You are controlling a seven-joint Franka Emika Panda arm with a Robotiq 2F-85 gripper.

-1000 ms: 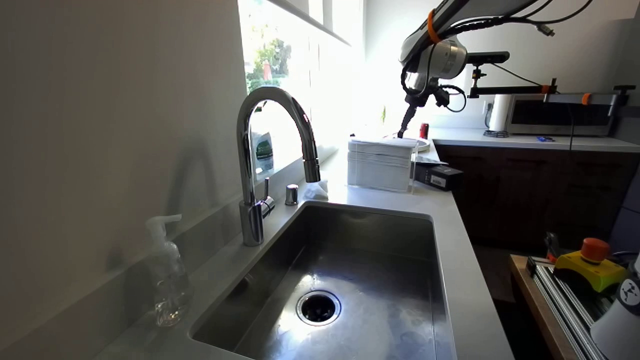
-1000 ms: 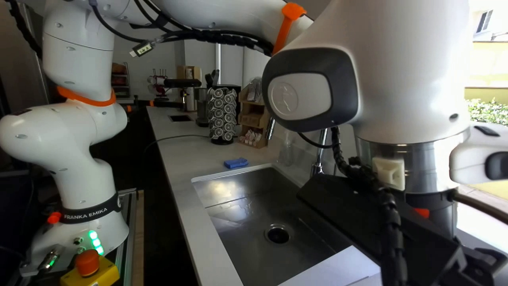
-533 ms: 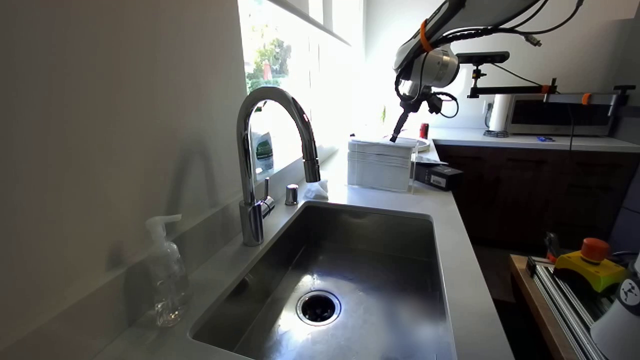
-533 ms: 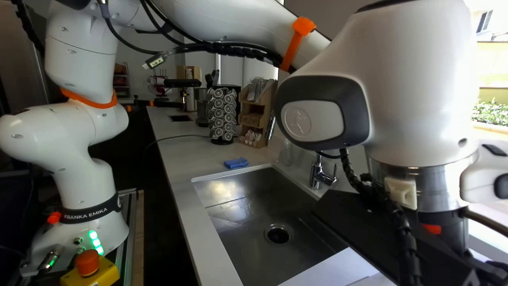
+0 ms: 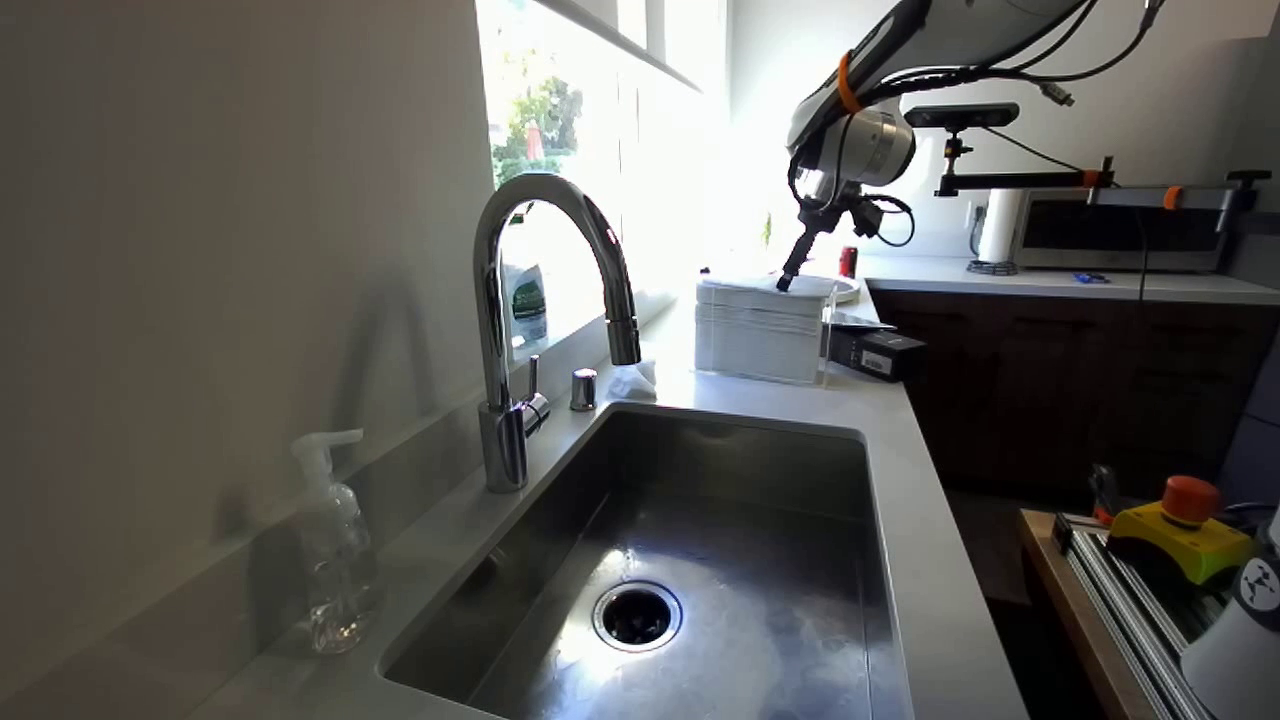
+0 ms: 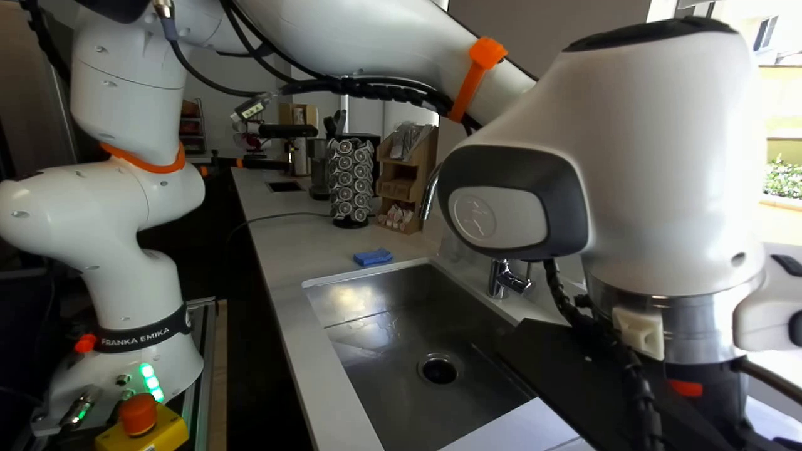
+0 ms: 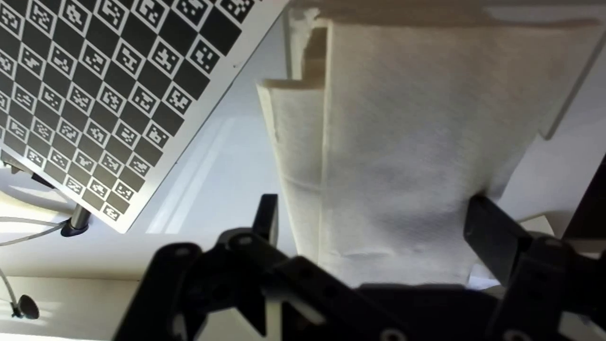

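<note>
A thick stack of folded white paper towels (image 5: 762, 335) stands in a clear holder beyond the sink. In the wrist view the top towel (image 7: 402, 118) fills the middle, with a small crease near the gripper's base. My gripper (image 7: 372, 207) is open over it, jaws wide apart and nothing held. The right fingertip in that view meets a dark shadow on the towel and seems to touch it; the left one lies outside the stack's edge. Seen from outside, the gripper (image 5: 784, 284) tilts down onto the top of the stack. Its tips are out of frame in the remaining exterior view.
Near the stack are a black box (image 5: 878, 352), a red can (image 5: 848, 262) and a patterned board (image 7: 109, 94). A steel sink (image 5: 700, 520) has a tall faucet (image 5: 505, 330) and soap bottle (image 5: 335, 560) alongside. A blue cloth (image 6: 373, 257) lies at its far end.
My arm has come down and the gripper has dropped from behind the towel stack onto its top, shifting slightly left in an exterior view. The towels look unmoved.
</note>
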